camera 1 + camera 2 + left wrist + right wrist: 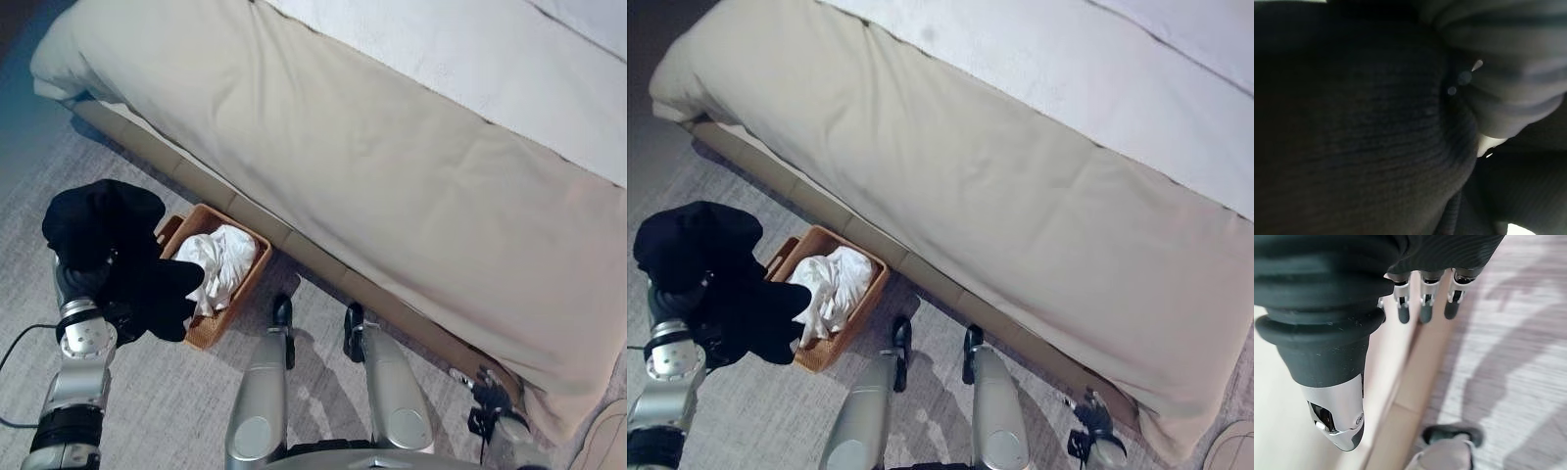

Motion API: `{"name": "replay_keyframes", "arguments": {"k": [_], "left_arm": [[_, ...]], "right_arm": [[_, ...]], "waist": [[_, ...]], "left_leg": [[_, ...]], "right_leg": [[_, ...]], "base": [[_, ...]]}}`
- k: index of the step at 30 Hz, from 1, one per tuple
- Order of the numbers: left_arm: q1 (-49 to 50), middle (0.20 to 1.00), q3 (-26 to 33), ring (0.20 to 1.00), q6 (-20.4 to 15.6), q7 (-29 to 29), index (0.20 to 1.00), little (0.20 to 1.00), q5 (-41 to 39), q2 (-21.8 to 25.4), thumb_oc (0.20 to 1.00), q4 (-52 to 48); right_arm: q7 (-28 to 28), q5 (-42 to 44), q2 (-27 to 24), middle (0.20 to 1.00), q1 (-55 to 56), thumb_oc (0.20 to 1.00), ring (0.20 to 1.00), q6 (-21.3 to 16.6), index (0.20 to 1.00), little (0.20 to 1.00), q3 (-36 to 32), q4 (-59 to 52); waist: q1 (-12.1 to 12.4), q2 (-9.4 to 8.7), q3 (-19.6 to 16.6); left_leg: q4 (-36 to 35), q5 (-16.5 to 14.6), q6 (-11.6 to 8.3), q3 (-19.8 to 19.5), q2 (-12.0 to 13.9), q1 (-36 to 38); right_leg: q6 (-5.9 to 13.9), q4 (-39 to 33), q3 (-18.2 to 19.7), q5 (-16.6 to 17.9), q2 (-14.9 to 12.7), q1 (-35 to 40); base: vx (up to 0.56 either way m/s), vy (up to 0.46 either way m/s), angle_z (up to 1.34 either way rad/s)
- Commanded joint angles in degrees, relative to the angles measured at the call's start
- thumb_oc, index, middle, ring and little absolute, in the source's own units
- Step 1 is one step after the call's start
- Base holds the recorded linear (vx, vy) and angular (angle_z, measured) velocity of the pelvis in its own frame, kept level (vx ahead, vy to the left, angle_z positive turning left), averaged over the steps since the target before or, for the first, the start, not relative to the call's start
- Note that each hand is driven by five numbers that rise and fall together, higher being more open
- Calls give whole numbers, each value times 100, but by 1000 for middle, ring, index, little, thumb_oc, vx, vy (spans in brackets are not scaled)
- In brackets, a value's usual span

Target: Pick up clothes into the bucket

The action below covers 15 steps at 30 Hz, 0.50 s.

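A black knit garment [108, 220] hangs bunched over my left hand [76, 282], lifted off the floor just left of the basket. Part of it droops against the basket's near left edge. The left wrist view has the same dark knit cloth [1352, 137] pressed close against the hand's ribbed cover. The brown woven basket [245, 284] stands on the carpet beside the bed and holds crumpled white clothing [220, 259]. My right hand [1422, 308] hangs low at the right, next to the bed frame, with straight fingers holding nothing; it also shows as my right hand [487, 397].
A wide bed with a beige cover [392, 176] runs diagonally across the view, its wooden base [323, 259] right behind the basket. Grey carpet [186, 392] lies in front. A pale rounded object [602, 441] sits at the lower right corner.
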Motion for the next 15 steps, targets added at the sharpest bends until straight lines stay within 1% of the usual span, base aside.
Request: {"name": "replay_keyframes", "arguments": {"k": [1,2,4,5,7,8,9,10,11,13,14,15], "left_arm": [[-313,200,130,200,-170,469,200,200,373,627,200,-1],[-408,200,106,200,-160,516,200,200,345,701,200,55],[-576,200,77,200,-160,579,200,200,336,971,200,-22],[-707,200,17,200,-153,622,200,200,335,1012,200,-31],[-1004,200,-131,200,-143,684,200,200,257,1179,200,176],[-1009,200,-135,200,-144,684,200,200,256,1180,200,179],[-1174,200,-258,200,-114,732,200,200,225,1303,200,280],[-1197,200,-271,200,-118,734,200,200,223,1308,200,294],[-1443,200,-450,200,-95,750,200,200,73,1386,200,501],[-1569,200,-528,200,-96,768,200,200,-11,1426,200,569],[-1755,200,-657,200,-30,796,200,200,44,1674,200,705],[-1808,200,-724,200,16,802,200,200,133,1760,200,716]], "right_arm": [[-385,-2,-195,1000,62,1000,1000,-285,1000,1000,336,-53],[-428,-65,-249,1000,-19,1000,1000,-297,1000,1000,408,-100],[-515,-530,-439,1000,-24,1000,1000,-302,1000,1000,646,-383],[-556,-568,-472,1000,-78,1000,1000,-306,1000,1000,702,-382],[-619,-729,-568,1000,-121,1000,1000,-301,1000,1000,813,-472],[-619,-729,-567,1000,-122,1000,1000,-301,1000,1000,811,-473],[-730,-847,-666,1000,-128,1000,1000,-297,1000,1000,893,-505],[-732,-848,-661,1000,-135,1000,1000,-297,1000,1000,887,-502],[-779,-810,-725,1000,-159,1000,1000,-325,1000,1000,926,-605],[-819,-772,-738,1000,-162,1000,1000,-339,1000,1000,951,-554],[-879,-812,-771,1000,-164,1000,1000,-367,1000,1000,1024,-607],[-897,-820,-773,1000,-157,1000,1000,-377,1000,1000,1072,-646]], "waist": [[-46,-57,-75],[-58,-66,-21],[-38,-73,110],[-36,-72,158],[-55,-107,164],[-53,-106,164],[-75,-138,164],[-71,-137,164],[-113,-197,164],[-133,-224,164],[-168,-312,164],[-185,-354,164]], "left_leg": [[968,-860,241,-115,-81,-187],[1069,-864,249,-118,-81,-357],[1313,-897,276,-168,-94,-707],[1424,-904,277,-194,-114,-901],[1610,-923,279,-221,-135,-1288],[1612,-924,279,-221,-135,-1291],[1721,-934,282,-244,-142,-1563],[1735,-938,282,-245,-144,-1582],[1906,-961,290,-236,-133,-1906],[1974,-967,291,-256,-142,-2041],[2162,-1017,303,-273,-127,-2374],[2209,-1024,307,-298,-120,-2480]], "right_leg": [[361,-128,216,347,-243,-107],[361,-63,228,352,-224,-252],[358,129,198,311,-217,-573],[363,222,182,293,-234,-729],[360,392,158,266,-257,-1077],[360,394,158,265,-257,-1080],[355,517,133,239,-271,-1328],[355,532,133,234,-272,-1346],[347,689,115,212,-270,-1653],[348,742,106,213,-265,-1776],[363,890,52,198,-260,-2081],[370,901,33,206,-254,-2167]], "base": [[-40,41,-6],[-80,45,-10],[-104,5,-9],[-81,-1,3],[-49,3,12],[-35,3,10],[-22,6,4],[-36,19,7],[-14,14,7],[-15,0,8],[-16,-19,6],[-10,-15,6]]}}
